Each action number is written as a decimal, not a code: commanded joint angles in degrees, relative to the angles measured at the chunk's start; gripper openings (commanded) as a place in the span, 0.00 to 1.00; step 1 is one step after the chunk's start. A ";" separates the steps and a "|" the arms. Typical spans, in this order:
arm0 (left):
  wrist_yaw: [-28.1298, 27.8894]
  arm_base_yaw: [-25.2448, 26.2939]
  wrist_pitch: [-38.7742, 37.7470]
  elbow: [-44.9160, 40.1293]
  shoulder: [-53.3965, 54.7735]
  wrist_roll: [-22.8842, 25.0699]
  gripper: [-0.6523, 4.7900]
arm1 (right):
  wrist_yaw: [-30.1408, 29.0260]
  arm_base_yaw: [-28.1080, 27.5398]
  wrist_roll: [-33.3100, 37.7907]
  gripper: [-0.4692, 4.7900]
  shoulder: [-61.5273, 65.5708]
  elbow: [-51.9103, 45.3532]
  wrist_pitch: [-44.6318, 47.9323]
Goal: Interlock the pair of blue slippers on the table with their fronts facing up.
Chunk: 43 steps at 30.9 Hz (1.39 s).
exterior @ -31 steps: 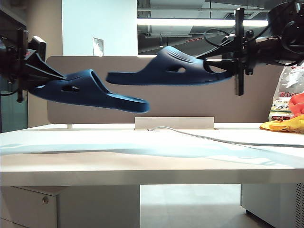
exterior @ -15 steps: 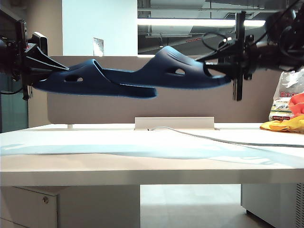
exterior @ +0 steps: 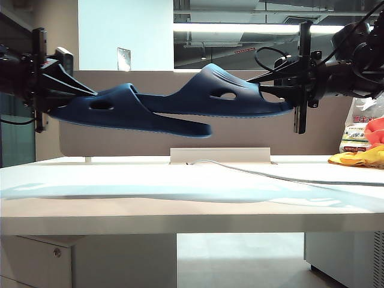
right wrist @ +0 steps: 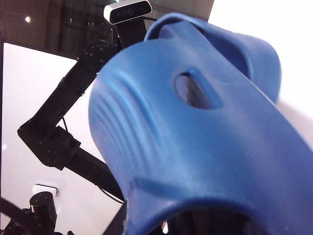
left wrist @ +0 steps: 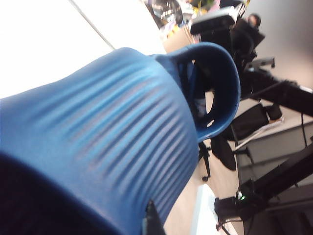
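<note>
Blue slippers, one clamped in each closed end effector (left [exterior: 72, 99], right [exterior: 282, 96]), overlapping above counter [exterior: 180, 180]; mid-interlock; next, slide together.

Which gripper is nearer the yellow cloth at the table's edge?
Right. The right gripper, shut on a blue slipper, hangs up and left of the yellow cloth. The left gripper, holding the other slipper, is across the table.

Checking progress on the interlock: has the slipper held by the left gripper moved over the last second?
Yes. The left slipper, held by the left gripper, has shifted right against the divider panel, now overlapping the right slipper.
</note>
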 commanded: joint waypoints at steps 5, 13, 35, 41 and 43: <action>0.79 -1.70 -0.74 0.24 -0.35 1.07 0.11 | -1.44 0.00 -0.42 0.10 0.79 0.15 0.66; 0.79 -2.23 -2.08 0.26 -0.44 0.96 0.11 | -1.49 0.31 -0.66 0.10 4.39 0.15 -0.31; -17.07 -6.49 -17.73 12.87 0.28 9.55 0.11 | -2.43 0.74 -1.29 0.08 5.03 0.17 -0.26; -16.96 -8.39 -17.84 12.90 0.42 10.86 0.11 | -2.82 2.10 -1.75 0.08 5.05 0.17 -0.35; -16.06 -8.41 -17.88 12.90 0.42 11.06 0.11 | -2.89 2.27 -2.03 0.08 5.07 0.17 -0.35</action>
